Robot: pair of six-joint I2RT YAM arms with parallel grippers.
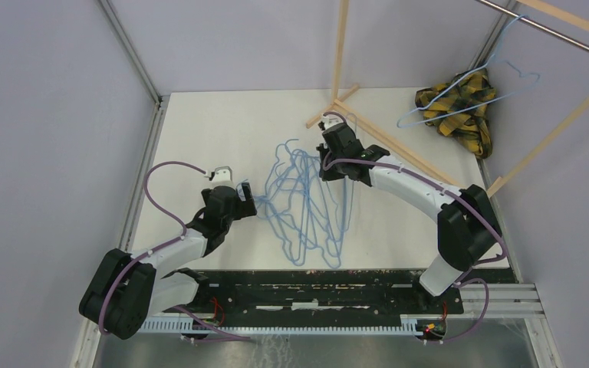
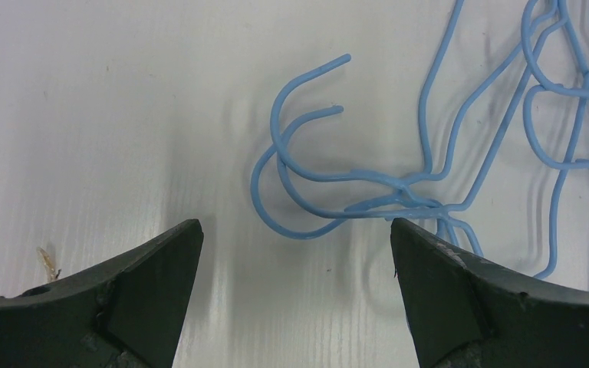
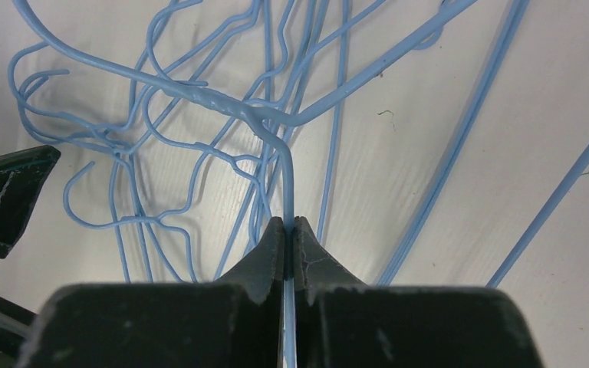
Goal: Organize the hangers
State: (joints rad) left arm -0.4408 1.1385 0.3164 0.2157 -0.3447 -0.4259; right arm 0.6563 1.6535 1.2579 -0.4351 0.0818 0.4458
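Several light-blue wire hangers (image 1: 307, 203) lie tangled in the middle of the white table. One more hanger (image 1: 472, 96) hangs at the far right by the rack. My right gripper (image 1: 328, 159) is at the pile's far edge, shut on one hanger's wire (image 3: 287, 180) just below its twisted neck (image 3: 287, 224). My left gripper (image 1: 250, 201) is open and empty at the pile's left edge. In the left wrist view its jaws (image 2: 295, 230) stand wide apart, with two hanger hooks (image 2: 307, 146) just ahead on the table.
A wooden rack frame (image 1: 399, 146) stands at the back right with a metal rod (image 1: 552, 27) across the top. A yellow-black plaid cloth (image 1: 460, 107) lies under it. Grey walls close in left and right.
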